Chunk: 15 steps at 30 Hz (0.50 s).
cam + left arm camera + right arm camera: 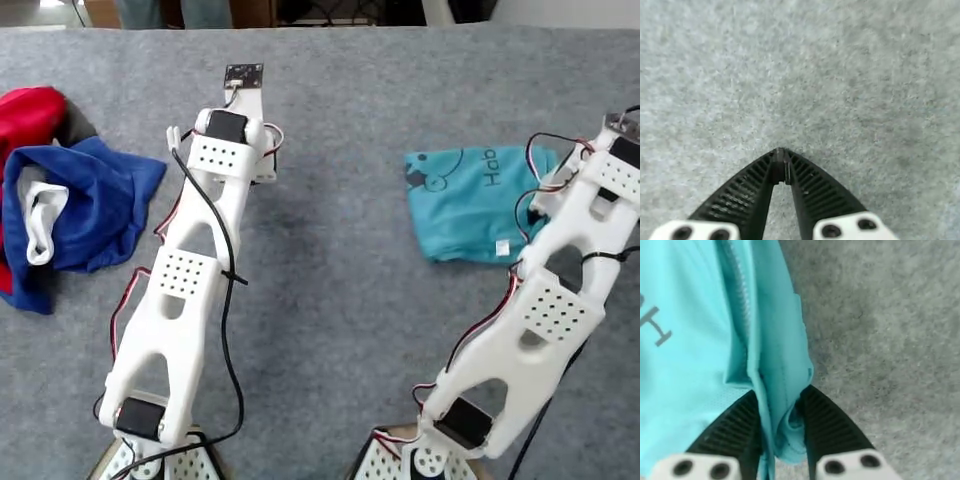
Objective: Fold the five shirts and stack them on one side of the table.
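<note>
A folded teal shirt lies on the right side of the grey table. My right gripper is shut on the teal shirt, pinching a fold of its edge between the black fingers; the right arm covers the shirt's right end from above. A pile of unfolded shirts sits at the far left: a blue shirt with white lining on top of a red shirt. My left gripper is shut on nothing, tips touching, over bare felt; its arm stretches up the left-centre of the table.
Grey felt covers the whole table. Bare felt lies between the two arms and along the far edge. Both arm bases stand at the near edge.
</note>
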Motion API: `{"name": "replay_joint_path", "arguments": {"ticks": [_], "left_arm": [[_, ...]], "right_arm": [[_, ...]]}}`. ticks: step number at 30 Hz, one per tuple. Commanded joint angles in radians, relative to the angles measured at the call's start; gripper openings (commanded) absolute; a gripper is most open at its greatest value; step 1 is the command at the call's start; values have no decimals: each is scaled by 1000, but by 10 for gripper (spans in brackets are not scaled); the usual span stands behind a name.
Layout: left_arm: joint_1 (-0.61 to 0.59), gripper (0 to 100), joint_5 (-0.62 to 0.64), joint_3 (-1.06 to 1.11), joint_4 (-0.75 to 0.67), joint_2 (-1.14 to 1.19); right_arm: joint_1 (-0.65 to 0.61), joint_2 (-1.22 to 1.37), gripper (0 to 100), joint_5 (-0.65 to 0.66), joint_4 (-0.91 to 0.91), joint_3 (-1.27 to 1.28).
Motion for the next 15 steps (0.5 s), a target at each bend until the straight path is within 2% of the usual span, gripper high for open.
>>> {"name": "replay_joint_path", "arguments": {"ticks": [1,4,6,9,12,15], "left_arm": [[-4,30,-6,-44,-12,-20],[-12,30,-8,-44,-35,-23],[-28,30,-5,-45,-40,-44],[-82,44,-5,-41,-35,-109],[-180,145,-5,-44,-17,-173],[-298,180,-46,-41,64,-290]], "right_arm": [[9,-12,18,8,-2,-71],[9,-18,49,9,0,-84],[6,-28,135,3,31,-97],[-9,-50,323,9,121,-145],[-23,-62,488,57,198,-239],[-31,-71,527,60,233,-331]]}}
